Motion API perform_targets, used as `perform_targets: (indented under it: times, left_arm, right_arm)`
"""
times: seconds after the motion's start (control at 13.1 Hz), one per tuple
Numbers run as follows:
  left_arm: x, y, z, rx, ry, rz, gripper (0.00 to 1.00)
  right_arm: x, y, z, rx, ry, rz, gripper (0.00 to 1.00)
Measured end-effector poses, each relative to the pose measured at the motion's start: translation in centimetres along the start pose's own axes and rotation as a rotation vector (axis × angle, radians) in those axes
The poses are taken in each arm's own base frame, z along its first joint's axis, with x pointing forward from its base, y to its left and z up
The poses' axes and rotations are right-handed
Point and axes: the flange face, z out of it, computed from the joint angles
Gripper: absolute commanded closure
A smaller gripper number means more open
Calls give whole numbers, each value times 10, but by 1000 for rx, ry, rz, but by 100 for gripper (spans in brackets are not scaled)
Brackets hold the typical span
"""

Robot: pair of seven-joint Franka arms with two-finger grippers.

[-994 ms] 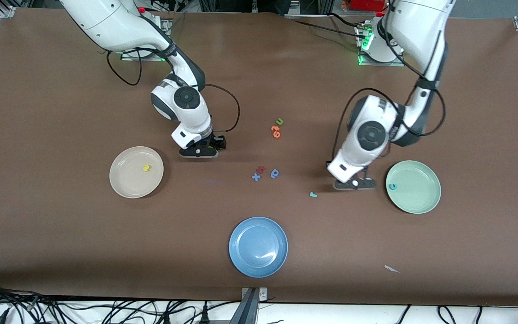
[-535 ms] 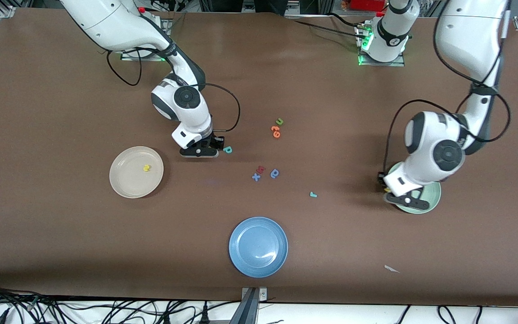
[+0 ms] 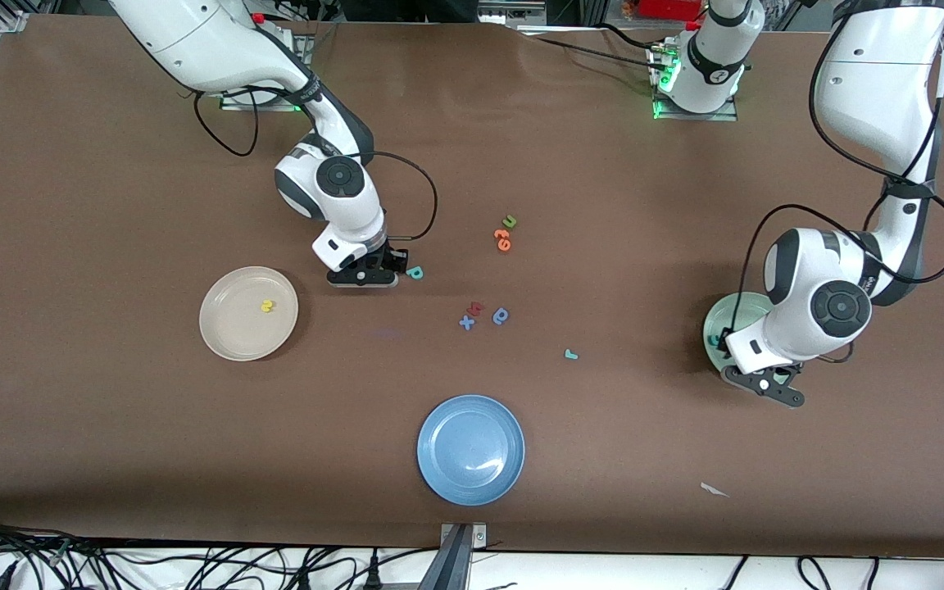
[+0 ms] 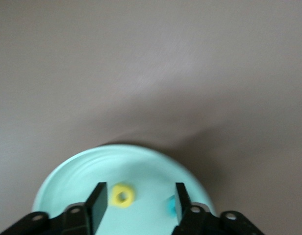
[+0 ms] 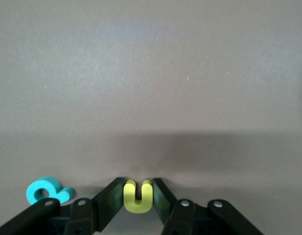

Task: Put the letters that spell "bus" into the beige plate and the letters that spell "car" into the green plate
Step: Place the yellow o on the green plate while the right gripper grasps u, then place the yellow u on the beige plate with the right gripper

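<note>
I am watching the right tool sitting low at the table, just beside the beige plate on its side toward the left arm's end, and it is pinching the yellow u between its fingers. The teal b is lying on the table just beside this tool. In the beige plate the yellow s is resting near the middle. The left tool is hanging over the green plate, at the plate's edge nearer to the front camera, and its fingers are standing spread with nothing between them. In the green plate the yellow a is lying under this gap, and the teal c is close to it, partly hidden by one finger. The teal r is lying on the bare table, between the green plate and the small group of a blue x, a red letter and a blue round letter. Farther from the front camera, the orange letters and the green u are lying touching each other. The blue plate is standing nearest to the front camera.
</note>
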Motion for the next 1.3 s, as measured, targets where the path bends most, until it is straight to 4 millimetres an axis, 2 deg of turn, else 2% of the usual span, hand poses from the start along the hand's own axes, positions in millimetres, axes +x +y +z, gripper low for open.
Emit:
perform_targets:
  times: [0.08,0.23,0.46,0.54,0.61,0.69,0.76,0.84,1.07,1.3]
  left_arm:
    - [10,13,-6,-67,33,-77,0]
    - [31,56,-14,-128,59,-207,0]
    - [49,144,4,-142,18,-421,0]
    - [55,170,10,-142,9,-491,0]
    - [59,193,16,-142,1,-547,0]
    - [61,212,21,-140,-5,-583,0]
    - [62,225,26,-138,-12,-601,0]
    - [61,236,32,-133,-21,-608,0]
    - [61,262,46,-106,-26,-626,7]
    - [66,268,54,-84,-18,-643,27]
  right_arm:
    - [9,11,-7,-17,9,-13,95]
    - [33,48,-32,-85,14,-68,95]
    - [65,115,-71,-160,16,-202,93]
    - [72,138,-76,-170,12,-242,85]
    - [78,160,-78,-177,5,-273,69]
    - [82,177,-77,-180,-5,-290,46]
    - [83,186,-75,-182,-12,-295,31]
    - [82,188,-73,-182,-16,-296,25]
    - [79,182,-73,-178,-18,-307,22]
    - [77,177,-73,-160,-22,-263,22]
